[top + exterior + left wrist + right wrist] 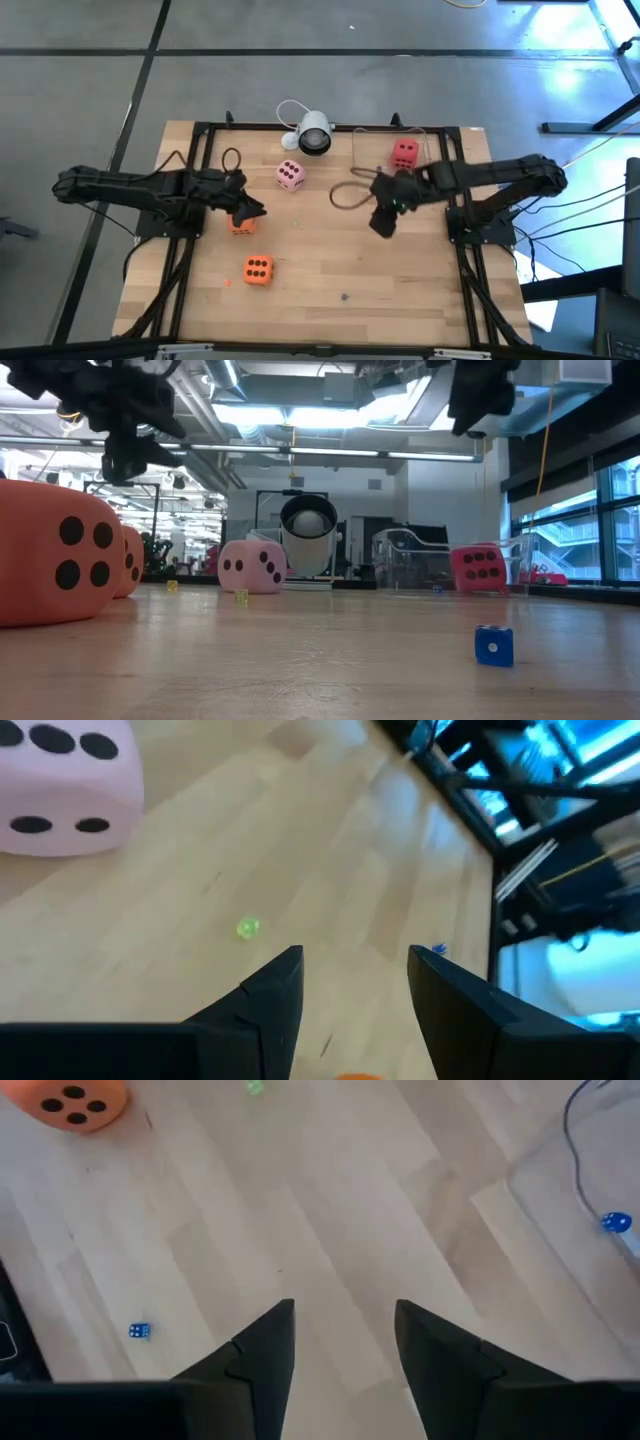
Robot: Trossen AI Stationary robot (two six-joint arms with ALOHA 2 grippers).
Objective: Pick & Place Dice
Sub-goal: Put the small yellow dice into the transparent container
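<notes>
**Dice scattered, both arms empty above the desk**

On a pale wooden desk (330,290) in a bright workshop, the left gripper (250,208) hangs with open, empty jaws above one orange die (240,225); a second orange die (257,269) lies nearer the front, the pink die (290,175) toward the back. The right gripper (384,220), jaws parted and empty, hovers mid-desk; reaching for the red die (405,152), it could snag the looped cable (348,196).

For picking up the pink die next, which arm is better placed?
Left, probably. The left gripper hangs open beside an orange die, with the pink die close ahead and in the corner of its wrist view. The right gripper, open and empty, sits farther off, pointing toward the table's front.
</notes>
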